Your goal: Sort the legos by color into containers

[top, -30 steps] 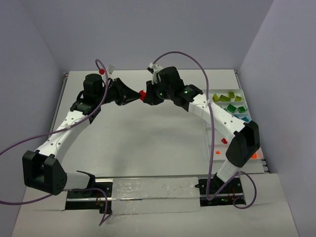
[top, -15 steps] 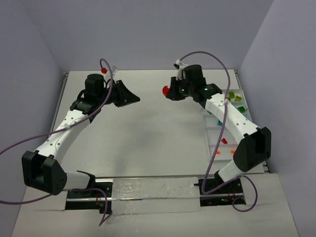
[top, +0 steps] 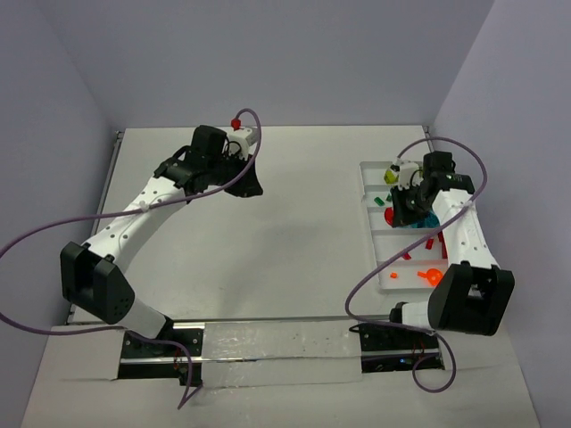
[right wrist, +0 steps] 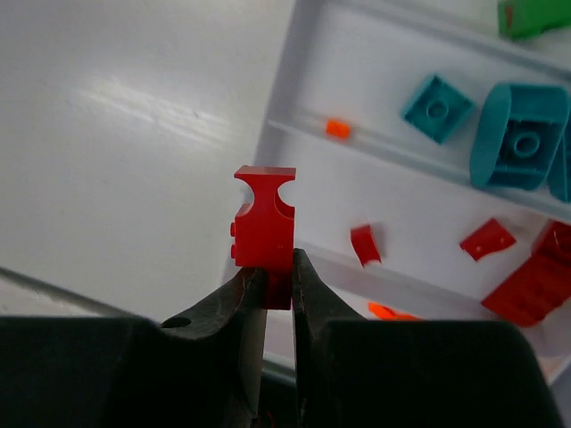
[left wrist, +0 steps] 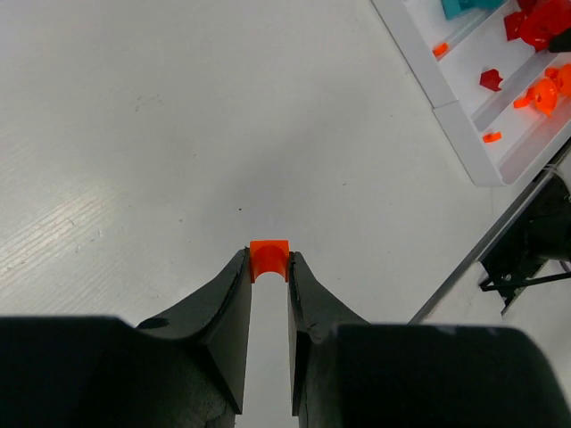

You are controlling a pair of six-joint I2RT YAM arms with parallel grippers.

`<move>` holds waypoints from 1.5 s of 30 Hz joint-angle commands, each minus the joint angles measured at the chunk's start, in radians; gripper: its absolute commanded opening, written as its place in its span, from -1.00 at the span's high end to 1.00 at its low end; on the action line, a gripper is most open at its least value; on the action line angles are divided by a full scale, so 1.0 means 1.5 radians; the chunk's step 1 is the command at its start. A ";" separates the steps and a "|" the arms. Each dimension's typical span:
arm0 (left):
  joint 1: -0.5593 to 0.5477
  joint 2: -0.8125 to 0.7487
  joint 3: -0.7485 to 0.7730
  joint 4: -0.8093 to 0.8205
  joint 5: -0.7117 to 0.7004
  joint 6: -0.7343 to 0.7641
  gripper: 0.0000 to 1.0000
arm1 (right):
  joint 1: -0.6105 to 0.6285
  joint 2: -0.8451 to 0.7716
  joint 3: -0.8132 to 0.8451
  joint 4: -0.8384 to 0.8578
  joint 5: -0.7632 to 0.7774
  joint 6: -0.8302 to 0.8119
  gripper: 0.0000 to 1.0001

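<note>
Two tight grips, now apart: left end effector (left wrist: pixel 268 269), orange lego (left wrist: pixel 268 253); right end effector (right wrist: pixel 278 275), red lego (right wrist: pixel 264 221).

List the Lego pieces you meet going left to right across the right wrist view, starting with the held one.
red brick held by the right gripper → tiny orange piece → small red piece → square teal brick → rounded teal brick

bright, even light; soft shadows
</note>
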 commanded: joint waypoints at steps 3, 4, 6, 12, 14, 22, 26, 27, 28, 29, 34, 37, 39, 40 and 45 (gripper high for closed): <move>-0.005 0.008 0.056 -0.041 -0.009 0.061 1.00 | -0.034 0.049 -0.061 -0.079 0.056 -0.155 1.00; -0.006 0.008 0.056 -0.040 -0.009 0.059 1.00 | -0.037 0.061 -0.071 -0.073 0.061 -0.158 1.00; -0.006 0.005 0.052 -0.036 -0.008 0.057 1.00 | -0.042 0.080 -0.078 -0.046 0.072 -0.156 1.00; -0.006 0.000 0.048 -0.039 -0.011 0.059 1.00 | -0.065 0.142 -0.052 -0.035 0.080 -0.151 0.98; -0.006 -0.002 0.044 -0.037 -0.012 0.060 1.00 | -0.068 0.163 -0.049 -0.033 0.086 -0.146 0.86; -0.007 -0.020 0.023 -0.021 0.031 0.059 1.00 | -0.070 0.163 -0.008 -0.070 0.079 -0.134 -0.72; -0.004 -0.049 0.002 0.001 0.075 0.044 1.00 | -0.070 0.130 0.047 -0.113 0.051 -0.137 -0.80; 0.000 -0.062 -0.006 0.015 0.100 0.031 1.00 | -0.070 0.117 0.081 -0.128 0.022 -0.139 -0.82; 0.007 -0.073 -0.014 0.030 0.138 0.000 1.00 | -0.069 0.108 0.107 -0.140 -0.009 -0.140 -0.84; 0.019 -0.083 -0.023 0.052 0.171 -0.033 1.00 | -0.067 0.095 0.136 -0.145 -0.052 -0.137 -0.85; 0.065 -0.110 -0.107 0.222 0.403 -0.302 1.00 | -0.015 0.031 0.204 -0.102 -0.188 -0.105 -1.00; 0.095 -0.120 -0.197 0.482 0.503 -0.571 1.00 | 0.067 0.002 0.222 -0.048 -0.243 -0.068 -1.00; 0.110 -0.113 -0.246 0.639 0.533 -0.724 1.00 | 0.146 -0.018 0.228 0.001 -0.260 -0.039 -1.00; 0.118 -0.107 -0.271 0.724 0.544 -0.813 1.00 | 0.184 -0.029 0.229 0.041 -0.268 -0.020 -1.00; 0.123 -0.093 -0.319 0.952 0.549 -1.018 0.99 | 0.321 -0.048 0.240 0.159 -0.297 0.041 -0.96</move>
